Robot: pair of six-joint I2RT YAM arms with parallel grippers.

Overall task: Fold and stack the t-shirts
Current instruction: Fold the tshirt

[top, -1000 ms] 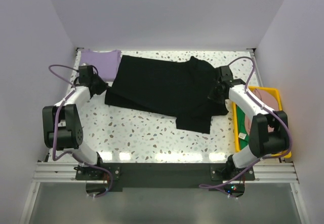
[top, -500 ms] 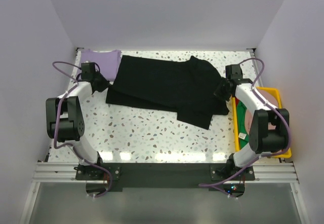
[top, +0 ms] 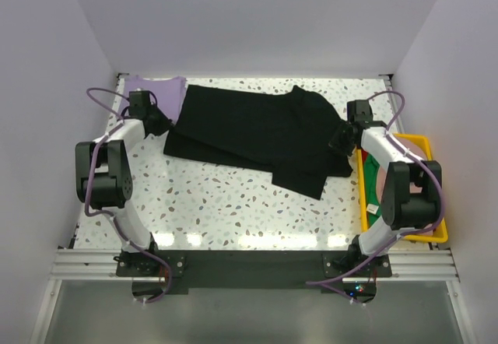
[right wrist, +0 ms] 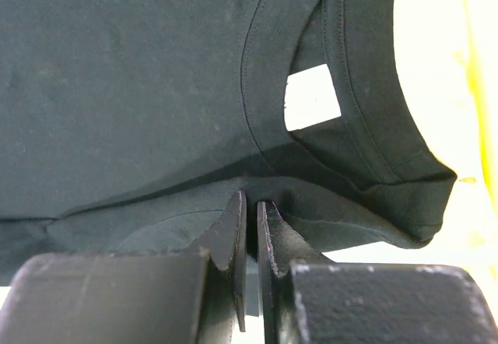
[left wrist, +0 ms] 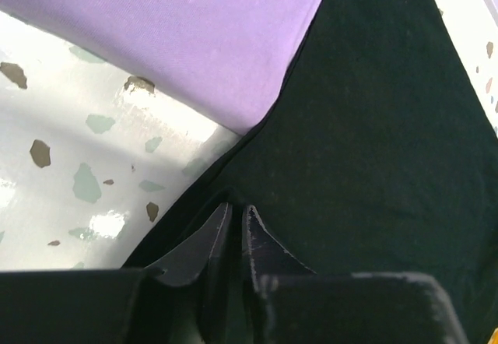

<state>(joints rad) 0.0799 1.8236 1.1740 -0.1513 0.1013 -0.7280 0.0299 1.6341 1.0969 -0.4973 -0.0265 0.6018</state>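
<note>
While pinching the black t-shirt (top: 249, 130) near its collar in the clamped right claw (right wrist: 250, 200), keep tension even. Spread across the far counter (top: 218, 204), touching the lavender t-shirt (top: 159, 93). Left claw (left wrist: 237, 206) at hem corner, nearly together; hold hard to tell. Lower both ends level.

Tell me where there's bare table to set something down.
The widest bare patch is the near strip of table, between the black t-shirt and the arm bases. A thin strip runs along the far edge right of the lavender t-shirt. The middle and the right side by the yellow bin are crowded.
</note>
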